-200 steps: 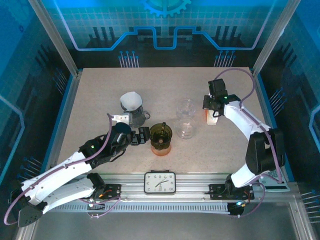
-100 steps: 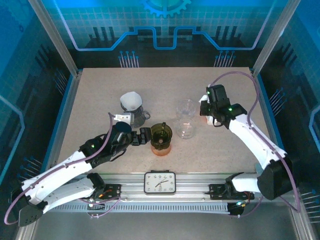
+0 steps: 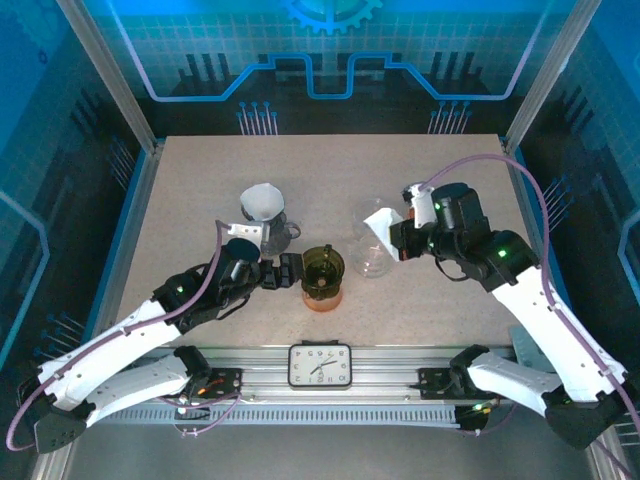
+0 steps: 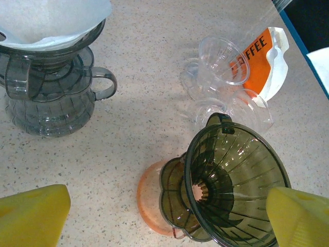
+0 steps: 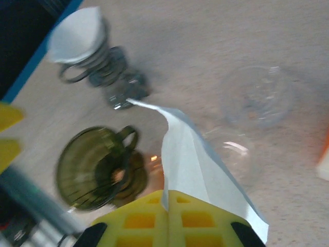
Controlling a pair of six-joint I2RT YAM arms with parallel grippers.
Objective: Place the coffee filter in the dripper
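Right claw [image 5: 168, 198]: pinched shut on the coffee filter [image 5: 193, 164]
Coffee filter: aloft, above the clear glassware [image 3: 372, 262], right of the green dripper [image 3: 322, 270]
Left claw [image 3: 289, 272]: wide apart, empty, beside the green dripper on the surface [image 3: 200, 180]

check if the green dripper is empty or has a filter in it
Empty: the green dripper shows bare ribs and centre hole; the filter is pinched in the right hand.
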